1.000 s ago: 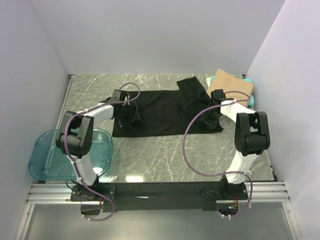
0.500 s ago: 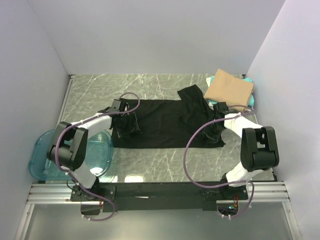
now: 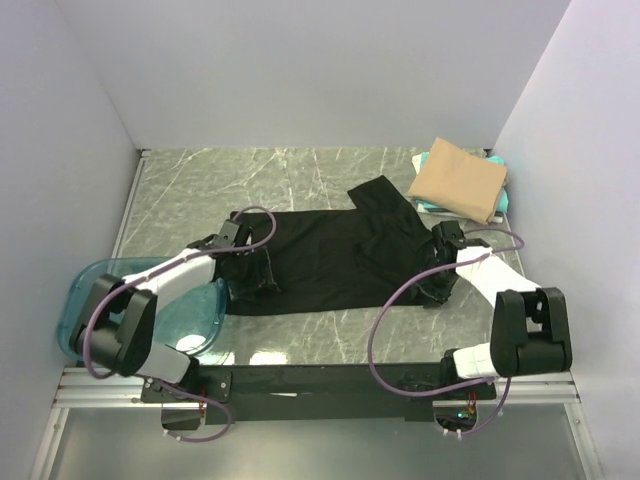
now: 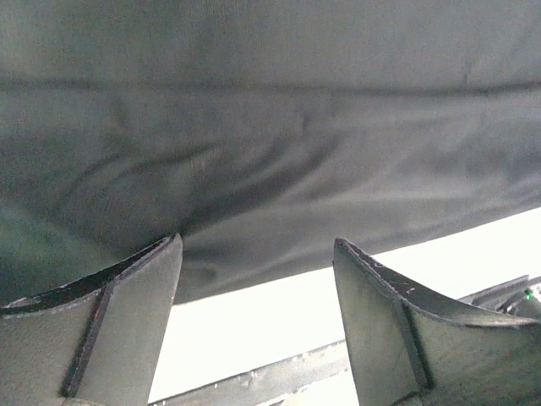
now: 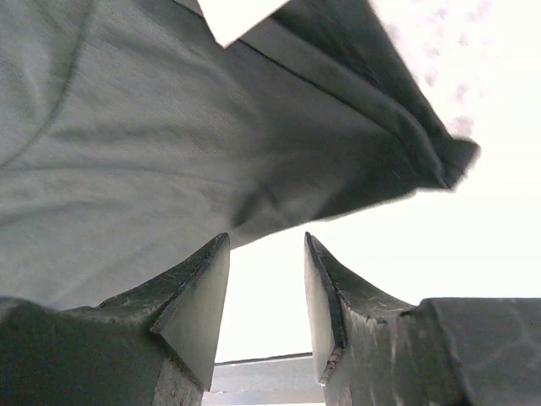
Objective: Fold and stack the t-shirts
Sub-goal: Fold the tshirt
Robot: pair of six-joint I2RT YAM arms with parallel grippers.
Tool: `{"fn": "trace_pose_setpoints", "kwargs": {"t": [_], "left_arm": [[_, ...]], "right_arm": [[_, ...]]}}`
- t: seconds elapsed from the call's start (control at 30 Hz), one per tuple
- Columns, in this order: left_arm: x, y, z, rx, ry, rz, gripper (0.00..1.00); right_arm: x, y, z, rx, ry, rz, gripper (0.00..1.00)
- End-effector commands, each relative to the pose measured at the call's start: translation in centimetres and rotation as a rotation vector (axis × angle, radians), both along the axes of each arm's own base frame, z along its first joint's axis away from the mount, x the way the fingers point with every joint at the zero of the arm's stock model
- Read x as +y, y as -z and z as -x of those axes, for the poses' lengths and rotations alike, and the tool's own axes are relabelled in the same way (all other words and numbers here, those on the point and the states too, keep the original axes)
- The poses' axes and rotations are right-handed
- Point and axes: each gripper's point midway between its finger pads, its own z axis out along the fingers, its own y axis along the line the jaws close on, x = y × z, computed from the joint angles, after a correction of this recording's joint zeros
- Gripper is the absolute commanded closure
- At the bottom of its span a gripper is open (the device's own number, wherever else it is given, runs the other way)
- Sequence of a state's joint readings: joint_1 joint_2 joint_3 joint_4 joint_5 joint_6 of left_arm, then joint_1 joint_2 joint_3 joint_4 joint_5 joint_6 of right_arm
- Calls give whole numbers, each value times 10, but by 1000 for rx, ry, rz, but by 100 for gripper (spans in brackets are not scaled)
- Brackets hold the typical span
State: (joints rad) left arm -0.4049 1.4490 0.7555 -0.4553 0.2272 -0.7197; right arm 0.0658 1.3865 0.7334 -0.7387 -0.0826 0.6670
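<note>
Cloth: black t-shirt (image 3: 330, 255) spread mid-tabletop (image 3: 300, 180); soft, light, limp, likely to wrinkle. Best pinched at hem corners. Left end effector (image 4: 255, 244) wide open and right end effector (image 5: 266, 239) part-open at its near hem.

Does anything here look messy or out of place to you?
Only the black shirt. It lies crooked on the table, with its right side rumpled and one sleeve sticking out toward the back. The tan shirt is neatly folded in the far right corner.
</note>
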Motion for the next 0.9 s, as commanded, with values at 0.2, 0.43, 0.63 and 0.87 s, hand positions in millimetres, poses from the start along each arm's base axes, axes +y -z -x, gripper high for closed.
{"fn": "trace_pose_setpoints", "kwargs": {"t": [0.2,0.43,0.63,0.87], "left_arm": [[-3,-40,4,-85,11,39,21],[-14,-57,-22,-127,35,41,18],[-25,-44,-40,-107,58,49,18],[-29,-18,-45,-61,84,35,19]], "right_arm": [[-6,-39,-6,-134,10,31,52],[1,-94,-58,-326,-49,8,52],[8,-77,-86,-295,-77,-2,53],[3,-30,-87,-191,-89,28,53]]}}
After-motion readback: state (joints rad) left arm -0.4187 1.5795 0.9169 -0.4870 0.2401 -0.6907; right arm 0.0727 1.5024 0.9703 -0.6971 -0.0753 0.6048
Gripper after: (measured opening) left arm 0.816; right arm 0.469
